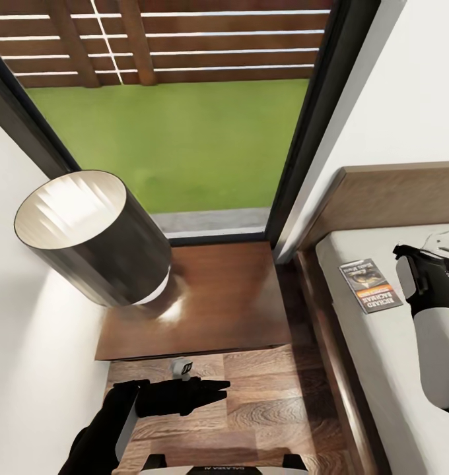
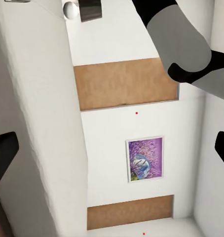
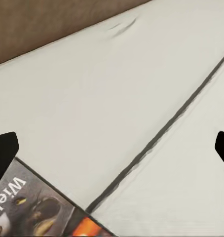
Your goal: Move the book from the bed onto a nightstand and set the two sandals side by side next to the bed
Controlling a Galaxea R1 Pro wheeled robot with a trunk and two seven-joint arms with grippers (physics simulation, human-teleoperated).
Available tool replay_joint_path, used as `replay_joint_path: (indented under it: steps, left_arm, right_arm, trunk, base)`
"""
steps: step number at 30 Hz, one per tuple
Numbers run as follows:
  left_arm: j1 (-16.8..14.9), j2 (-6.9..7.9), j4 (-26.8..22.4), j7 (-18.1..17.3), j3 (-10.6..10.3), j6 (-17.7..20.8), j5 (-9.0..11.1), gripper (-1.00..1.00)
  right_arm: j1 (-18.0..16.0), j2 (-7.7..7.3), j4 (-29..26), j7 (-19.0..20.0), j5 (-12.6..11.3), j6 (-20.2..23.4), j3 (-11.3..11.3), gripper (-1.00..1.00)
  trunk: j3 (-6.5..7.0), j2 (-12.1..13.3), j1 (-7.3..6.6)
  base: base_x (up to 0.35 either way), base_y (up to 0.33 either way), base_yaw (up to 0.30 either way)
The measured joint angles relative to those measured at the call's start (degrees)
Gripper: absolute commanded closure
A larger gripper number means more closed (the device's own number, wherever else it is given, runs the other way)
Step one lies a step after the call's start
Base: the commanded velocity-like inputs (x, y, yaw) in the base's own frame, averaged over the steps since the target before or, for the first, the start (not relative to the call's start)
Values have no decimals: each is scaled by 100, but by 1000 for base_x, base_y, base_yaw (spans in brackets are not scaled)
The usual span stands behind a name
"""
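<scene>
1 thin book [image 1: 370, 285] lay flat on the bed [image 1: 376, 369] near the headboard, just beside the right gripper [image 1: 409, 264], whose jaws stood wide apart. It looked light and bendy; pinching an edge overhanging nothing seemed awkward.

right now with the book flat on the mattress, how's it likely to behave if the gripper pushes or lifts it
The book looks thin, so it is probably light and may flex when pinched. Lying flat on the white mattress, it would likely slide rather than tip. Its low edge may be hard for the right gripper to get under.
</scene>
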Motion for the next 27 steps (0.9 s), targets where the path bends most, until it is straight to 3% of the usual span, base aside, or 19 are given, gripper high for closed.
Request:
replay_joint_path:
  steps: [3,6,7,9,12,13,16,19,24,27]
  left_arm:
    - [0,2,0,0,1,0,1,-100]
    - [0,3,0,0,1,0,0,-100]
    - [0,3,0,0,1,0,0,-100]
    - [0,3,0,0,1,-4,0,-100]
    - [0,3,0,0,1,-7,0,-100]
    - [0,3,0,0,1,-9,0,-100]
    - [0,3,0,0,1,-9,0,-100]
    - [0,3,0,0,1,-9,0,-100]
    - [0,3,0,0,1,-16,0,-100]
    - [0,1,3,0,1,-28,-6,-100]
  right_arm:
    - [0,10,-341,21,-345,842,-9,-100]
    - [1,13,-756,30,-1404,1904,-5,-100]
    - [0,12,-1030,31,-2107,2517,2,-100]
    - [7,9,-1365,29,-2925,3112,6,-100]
    - [16,7,-1752,28,-3543,3405,7,-100]
    - [22,6,-2303,34,-3927,3532,7,-100]
    - [29,6,-2715,36,-4045,3719,11,-100]
    - [39,7,-3066,38,-4346,3884,29,-100]
    - [63,23,-3113,38,-4532,3886,114,-100]
    - [350,36,-3110,35,-4564,3887,380,-100]
  trunk:
    - [54,120,-66]
    - [108,241,-132]
    - [126,281,-154]
    - [162,361,-198]
    - [216,481,-264]
    - [234,521,-286]
    - [287,642,-352]
    - [341,762,-418]
    - [431,963,-527]
    - [485,1083,-593]
  base:
    - [0,0,0]
    - [0,0,0]
    - [0,0,0]
    - [0,0,0]
    - [0,0,0]
    - [0,0,0]
    - [0,0,0]
    - [0,0,0]
    - [0,0,0]
    - [0,0,0]
